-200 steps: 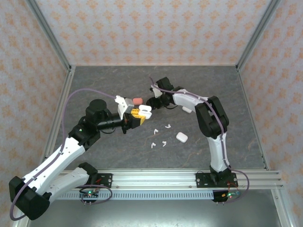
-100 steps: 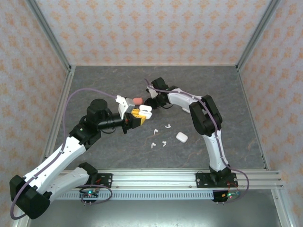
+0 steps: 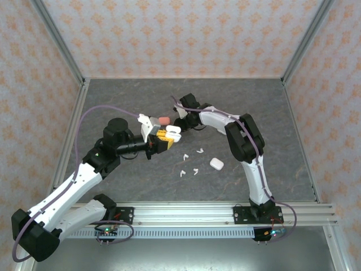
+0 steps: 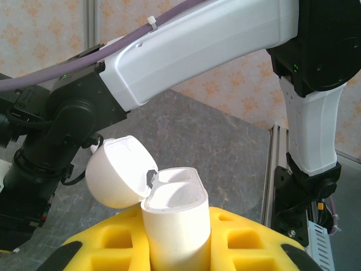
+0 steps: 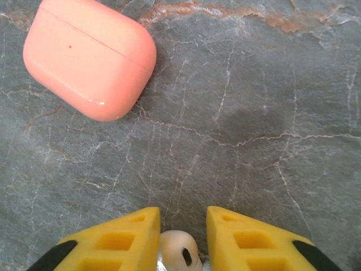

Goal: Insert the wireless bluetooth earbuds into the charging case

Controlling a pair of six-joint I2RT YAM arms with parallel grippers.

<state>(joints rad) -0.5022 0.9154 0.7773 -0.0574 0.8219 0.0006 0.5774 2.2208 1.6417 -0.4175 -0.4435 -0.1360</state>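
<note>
My left gripper is shut on a white charging case, which stands upright between the yellow fingers with its lid hinged open to the left. The case's sockets look bare. My right gripper hovers just beyond the case, low over the table. Its yellow fingers are closing on a white earbud, which sits deep between them. Several more loose white earbuds lie on the table in front of the case.
A salmon-pink closed case lies on the table just past my right gripper; the same pink case sits beside the left wrist. A closed white case rests right of the loose earbuds. Metal frame posts and patterned walls bound the grey stone-look table.
My right gripper's jaws have narrowed onto the earbud, and the right arm has shifted slightly left. The left arm and its case have not moved.
</note>
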